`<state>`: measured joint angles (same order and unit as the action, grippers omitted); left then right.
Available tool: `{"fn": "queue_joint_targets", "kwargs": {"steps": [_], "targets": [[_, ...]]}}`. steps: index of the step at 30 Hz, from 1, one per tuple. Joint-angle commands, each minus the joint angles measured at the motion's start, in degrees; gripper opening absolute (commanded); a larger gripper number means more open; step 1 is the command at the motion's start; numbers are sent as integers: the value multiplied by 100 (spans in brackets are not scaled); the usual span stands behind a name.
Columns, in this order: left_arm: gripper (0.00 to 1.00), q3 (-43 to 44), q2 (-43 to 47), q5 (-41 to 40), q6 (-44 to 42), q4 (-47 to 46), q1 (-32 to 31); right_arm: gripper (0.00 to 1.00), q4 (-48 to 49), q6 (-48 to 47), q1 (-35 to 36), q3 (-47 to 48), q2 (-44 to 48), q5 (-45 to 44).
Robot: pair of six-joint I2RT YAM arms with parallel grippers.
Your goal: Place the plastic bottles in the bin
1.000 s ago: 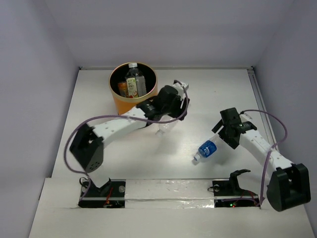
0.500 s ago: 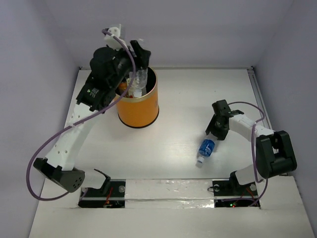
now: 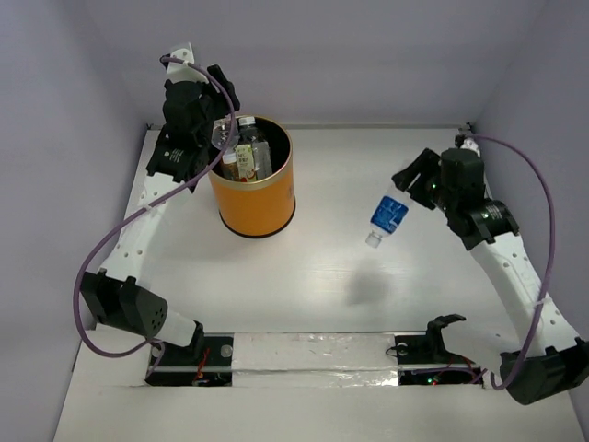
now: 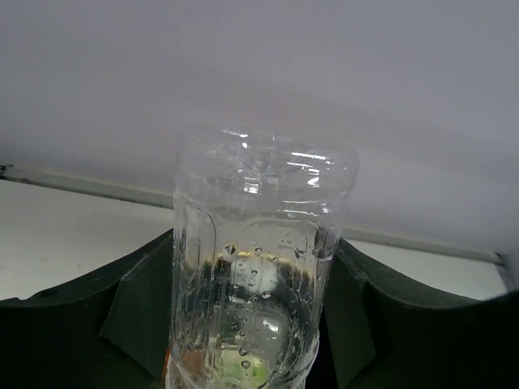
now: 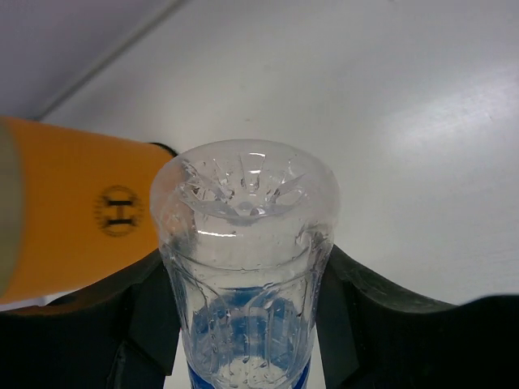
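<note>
Seen from above, the left pincer [image 3: 221, 115] was raised at the far left rim of the bin [image 3: 267, 214], clenched on a clear bottle [image 3: 222, 135] that hung just over the opening. Inside the bin stood a white-capped labelled bottle [image 3: 247, 147] and an orange bottle [image 3: 229, 167]. Whether more lay beneath them could not be told. The right pincer [image 3: 405, 193] was grasping a blue-labelled bottle [image 3: 387, 215], lifted off the table [image 3: 414, 295] with its cap pointing down, well apart from the bin. No bottle lay loose on the table.

In the left wrist view, the clear bottle stood between the two dark fingers [image 4: 138, 316], both pressed to its sides, with droplets inside it. The grey back wall was behind it.

In the right wrist view, the blue-labelled bottle sat gripped between the fingers [image 5: 150, 324], its moulded base showing. The orange side of the bin was off to the left.

The task looked well along. At least two bottles were already in the bin, one was about ready to drop, and the last visible one still had to be carried across. The count was four bottles clearly seen, one bin and two pincers.
</note>
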<state>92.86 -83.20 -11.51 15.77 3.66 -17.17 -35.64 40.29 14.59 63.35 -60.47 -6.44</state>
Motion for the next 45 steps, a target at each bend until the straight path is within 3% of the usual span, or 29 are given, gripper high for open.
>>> {"fn": "queue_joint_targets", "kwargs": {"steps": [1, 5, 8, 9, 15, 26, 33, 40, 42, 44, 45], "targets": [[45, -443, 93, -720, -390, -1321, 12, 37, 224, -30, 394, 1069, -35, 204], [52, -786, -12, -958, -487, -1587, 12, 37, 443, -144, 1097, 2413, -719, -24], [68, -1233, 23, -915, -400, -1771, 12, 37, 689, -241, 1441, 3564, -1519, -60], [79, -1305, 49, -932, -364, -1790, 12, 37, 855, -276, 1502, 3857, -1947, -59], [94, -1621, 645, -616, -66, -1623, 12, 37, 1514, -619, 1827, 5684, -3338, -51], [90, -1894, 2351, 552, 1217, -420, 12, 39, 1920, -1532, 2381, 7840, -5422, -358], [89, -2456, 3406, 817, 1394, 635, 12, 46, 1666, -2745, 3023, 7519, -6319, -1166], [92, -2518, 4145, 439, 1314, 1935, 12, 70, 2017, -2791, 3278, 6383, -5951, -1589], [94, -2449, 4198, 456, 1367, 2042, 12, 88, 1921, -2624, 3278, 6470, -5836, -1580], [97, -2334, 4145, 483, 1367, 2173, 12, 100, 1824, -2527, 3278, 6758, -5723, -1536], [98, -2186, 4075, 509, 1367, 2209, 12, 100, 1771, -2509, 3278, 6847, -5678, -1519]]}}
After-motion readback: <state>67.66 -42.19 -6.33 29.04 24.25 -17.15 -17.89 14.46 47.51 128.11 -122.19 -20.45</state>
